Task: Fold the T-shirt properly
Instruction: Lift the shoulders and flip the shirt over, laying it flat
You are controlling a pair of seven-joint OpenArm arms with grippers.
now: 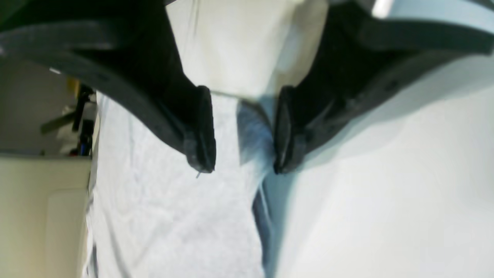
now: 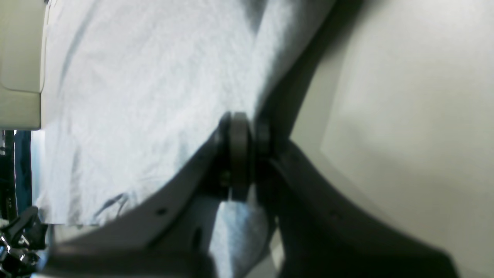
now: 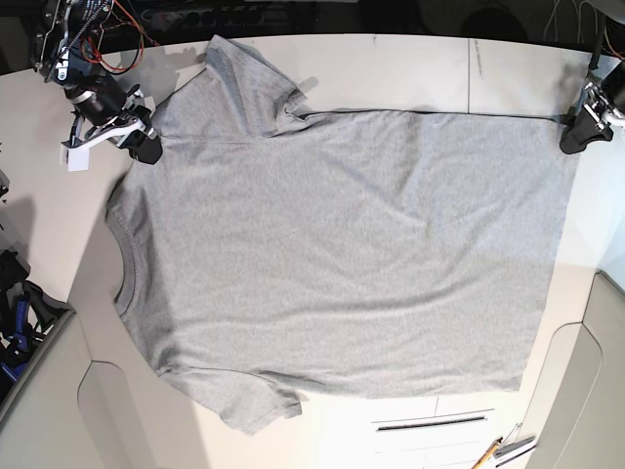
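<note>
Fingers point(image 1: 202, 131) of the left gripper point(image 1: 243, 131), two dark padded ones, stand apart over the hem corner of the single heather-grey short-sleeved cotton T-shirt point(image 3: 342, 254); cloth shows in the gap between them, and the blur hides whether either pad touches it. Fingers point(image 2: 239, 146) of the right gripper point(image 2: 247, 148) are pressed together on a fold of the same grey fabric at the shoulder, with cloth showing both above and below the pads.

One T-shirt lies spread flat and plain side up on the pale cream tabletop point(image 3: 391, 73), collar toward the left of the base view, hem toward the right, one sleeve at the far left and the other at the near left. In that view the right gripper point(image 3: 146, 147) sits at the far-left shoulder seam and the left gripper point(image 3: 576, 137) at the far-right hem corner; two arms, two grippers in all.

Around the shirt the tabletop is bare along the far edge and at the near left. A black slot point(image 3: 430, 423) marks the near part of the surface, and two thin pen-like tools point(image 3: 503, 451) lie at the near-right edge. Red and black wires point(image 3: 117, 39) trail behind the arm at the far left. The tabletop runs to the top of the base view.
</note>
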